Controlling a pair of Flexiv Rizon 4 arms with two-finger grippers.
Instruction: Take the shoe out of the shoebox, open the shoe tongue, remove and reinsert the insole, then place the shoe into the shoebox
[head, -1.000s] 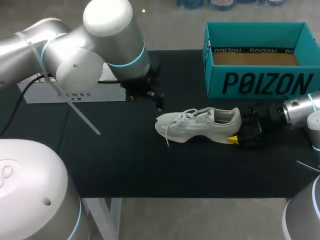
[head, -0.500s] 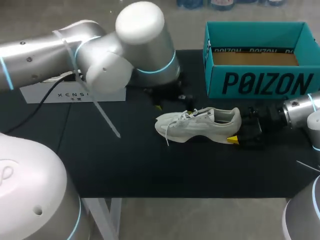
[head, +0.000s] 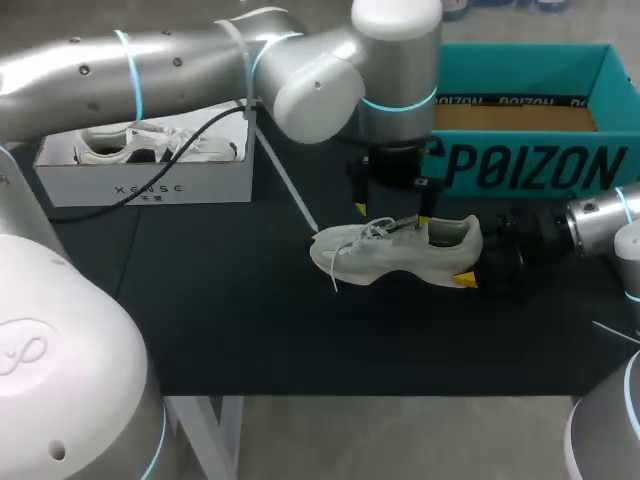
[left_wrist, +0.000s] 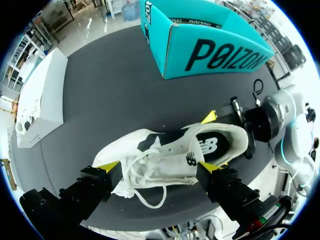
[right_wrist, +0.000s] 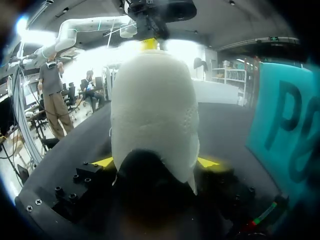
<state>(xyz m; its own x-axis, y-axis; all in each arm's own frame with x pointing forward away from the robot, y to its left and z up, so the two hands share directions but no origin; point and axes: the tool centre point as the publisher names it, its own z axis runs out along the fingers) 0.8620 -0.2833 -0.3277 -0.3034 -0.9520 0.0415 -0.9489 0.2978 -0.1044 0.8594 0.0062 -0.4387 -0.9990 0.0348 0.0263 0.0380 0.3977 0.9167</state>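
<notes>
Yellow-tipped and spread wide, the left arm's fingers (left_wrist: 107, 166) are hanging open over the white shoe (left_wrist: 170, 150), with one tip at either side of its laces and tongue, gripping nothing. At the heel, the right arm's fingers (right_wrist: 102, 162) are clamping the shoe from both sides. It is resting on the black desk (head: 250, 330), toe pointing toward the left arm's side, outside the teal shoebox (head: 520, 120) standing open just behind it, while a white box (head: 140, 180) is sitting well apart at the desk's far left.
</notes>
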